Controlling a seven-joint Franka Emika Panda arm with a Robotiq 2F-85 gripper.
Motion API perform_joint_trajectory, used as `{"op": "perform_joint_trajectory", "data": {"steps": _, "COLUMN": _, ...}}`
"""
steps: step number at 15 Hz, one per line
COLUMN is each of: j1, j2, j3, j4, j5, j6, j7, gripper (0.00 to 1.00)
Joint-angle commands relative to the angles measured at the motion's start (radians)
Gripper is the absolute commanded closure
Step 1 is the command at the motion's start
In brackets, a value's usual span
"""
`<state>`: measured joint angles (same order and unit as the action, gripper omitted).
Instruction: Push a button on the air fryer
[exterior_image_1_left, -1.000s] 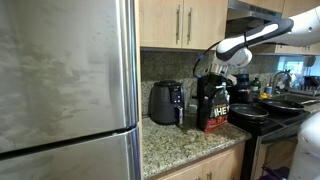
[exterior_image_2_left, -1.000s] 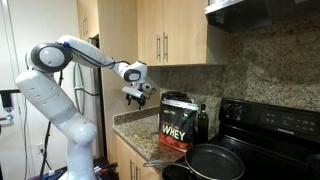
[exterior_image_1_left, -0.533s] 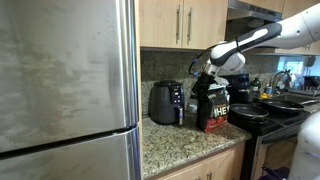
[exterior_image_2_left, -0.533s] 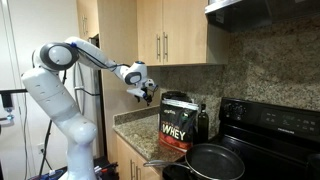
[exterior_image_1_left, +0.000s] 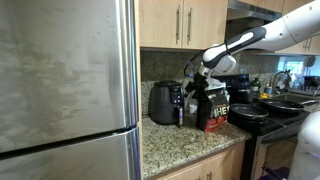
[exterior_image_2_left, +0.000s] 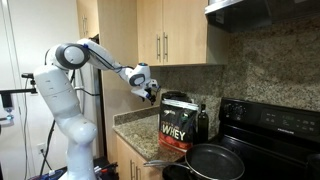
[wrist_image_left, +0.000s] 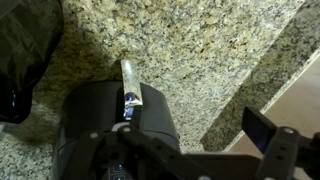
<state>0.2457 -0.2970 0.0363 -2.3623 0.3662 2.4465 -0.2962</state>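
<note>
The air fryer is a squat, dark, rounded appliance on the granite counter next to the fridge. In the wrist view I see its dark top from above, with a silver basket handle on its front. My gripper hangs above and just beside the fryer, apart from it. It also shows in the other exterior view, where the fryer is hidden. In the wrist view the gripper has its fingers spread and holds nothing.
A black bag with a red-and-white WHEY label stands right beside the fryer. A steel fridge fills one side. A black stove with a frying pan lies past the bag. Wooden cabinets hang overhead.
My arm has swung from above the whey bag towards the air fryer. The gripper now hangs nearer the fryer's top. Nothing on the counter has moved.
</note>
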Motion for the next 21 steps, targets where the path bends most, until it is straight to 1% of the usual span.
{"op": "perform_joint_trajectory", "data": {"steps": 1, "j1": -0.026, "j2": 0.168, "j3": 0.002, "j4": 0.047, "j5": 0.011, "j6": 0.173, "j7": 0.025, "gripper": 0.00}}
{"op": "perform_joint_trajectory", "data": {"steps": 3, "j1": -0.041, "j2": 0.244, "j3": 0.008, "j4": 0.062, "j5": 0.003, "j6": 0.311, "j7": 0.049, "gripper": 0.00}}
{"op": "perform_joint_trajectory", "data": {"steps": 4, "j1": -0.053, "j2": 0.271, "j3": 0.015, "j4": 0.068, "j5": -0.022, "j6": 0.364, "j7": 0.086, "gripper": 0.00}}
{"op": "perform_joint_trajectory", "data": {"steps": 5, "j1": -0.044, "j2": 0.202, "j3": 0.017, "j4": 0.026, "j5": -0.004, "j6": 0.299, "j7": 0.050, "gripper": 0.00}}
{"op": "perform_joint_trajectory", "data": {"steps": 7, "j1": -0.052, "j2": 0.236, "j3": 0.024, "j4": 0.034, "j5": -0.007, "j6": 0.321, "j7": 0.056, "gripper": 0.00}}
{"op": "perform_joint_trajectory", "data": {"steps": 9, "j1": -0.049, "j2": 0.223, "j3": 0.025, "j4": 0.033, "j5": -0.006, "j6": 0.318, "j7": 0.056, "gripper": 0.00}}
{"op": "perform_joint_trajectory", "data": {"steps": 10, "j1": -0.057, "j2": 0.246, "j3": 0.022, "j4": 0.042, "j5": -0.022, "j6": 0.350, "j7": 0.075, "gripper": 0.00}}
{"op": "perform_joint_trajectory", "data": {"steps": 12, "j1": -0.067, "j2": 0.273, "j3": 0.017, "j4": 0.057, "j5": -0.012, "j6": 0.381, "j7": 0.084, "gripper": 0.00}}
{"op": "perform_joint_trajectory", "data": {"steps": 13, "j1": -0.053, "j2": 0.286, "j3": -0.005, "j4": 0.061, "j5": -0.008, "j6": 0.407, "j7": 0.084, "gripper": 0.00}}
{"op": "perform_joint_trajectory", "data": {"steps": 14, "j1": -0.057, "j2": 0.299, "j3": -0.007, "j4": 0.065, "j5": -0.019, "j6": 0.441, "j7": 0.097, "gripper": 0.00}}
{"op": "perform_joint_trajectory", "data": {"steps": 15, "j1": -0.052, "j2": 0.306, "j3": -0.010, "j4": 0.069, "j5": 0.003, "j6": 0.464, "j7": 0.088, "gripper": 0.00}}
{"op": "perform_joint_trajectory", "data": {"steps": 16, "j1": -0.046, "j2": 0.266, "j3": -0.007, "j4": 0.040, "j5": -0.004, "j6": 0.424, "j7": 0.083, "gripper": 0.00}}
{"op": "perform_joint_trajectory", "data": {"steps": 21, "j1": -0.049, "j2": 0.300, "j3": -0.013, "j4": 0.061, "j5": -0.009, "j6": 0.459, "j7": 0.097, "gripper": 0.00}}
